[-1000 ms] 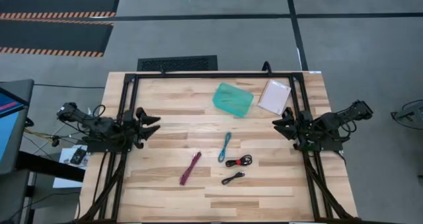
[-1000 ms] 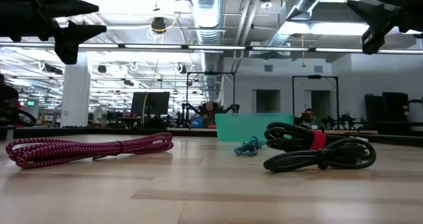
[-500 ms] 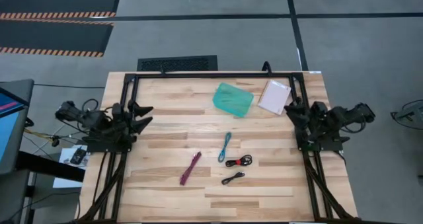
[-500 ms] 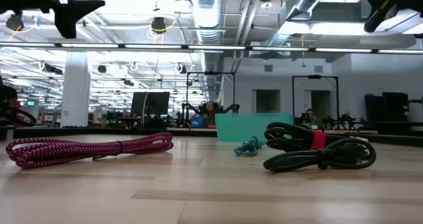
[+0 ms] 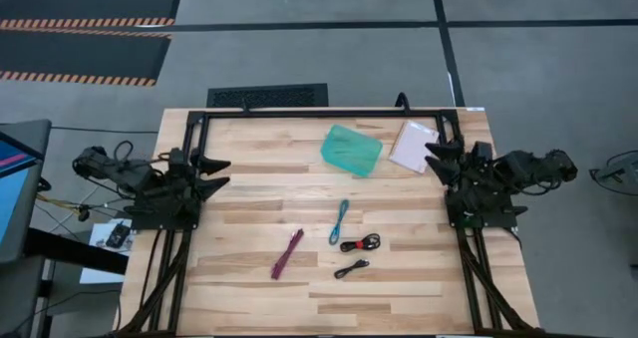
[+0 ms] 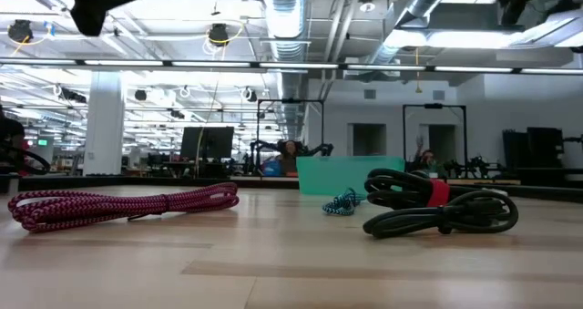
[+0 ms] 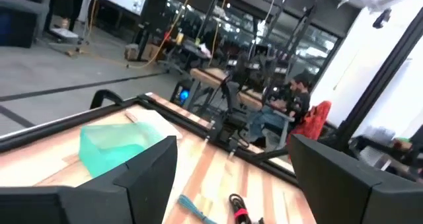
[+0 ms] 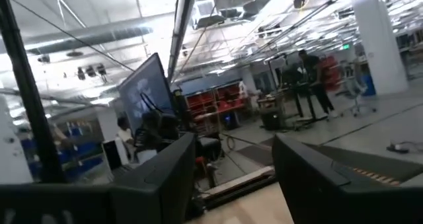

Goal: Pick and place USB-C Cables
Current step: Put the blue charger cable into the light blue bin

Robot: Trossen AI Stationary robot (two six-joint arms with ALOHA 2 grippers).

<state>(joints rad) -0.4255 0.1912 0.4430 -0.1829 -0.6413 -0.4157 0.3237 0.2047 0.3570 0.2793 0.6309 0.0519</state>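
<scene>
Four cable bundles lie flat on the wooden table: light blue [image 5: 340, 221], magenta [image 5: 287, 253], black with red [image 5: 360, 243] and all black [image 5: 351, 268]. The low view shows the magenta one [image 6: 127, 205], the blue one [image 6: 342, 202], the black-and-red one [image 6: 410, 189] and the black one [image 6: 446, 216]. My left gripper [image 5: 214, 173] hangs open over the table's left edge, far from the cables. My right gripper [image 5: 437, 157] is open at the right edge, beside the pink packet. The left wrist view looks past my open left gripper [image 7: 231, 184] at the blue cable [image 7: 195, 206].
A teal tray [image 5: 351, 150] sits toward the table's far side, with a pale pink packet [image 5: 414, 145] to its right. A black frame [image 5: 329, 112] runs along the far and side edges. Bare wood lies near the front edge. People show in the room beyond.
Both grippers have risen and tipped upward, leaving the low view almost entirely. The left one has drawn back toward the table's left and far edges. The right one has moved toward the far edge, next to the packet. The cables have stayed where they were.
</scene>
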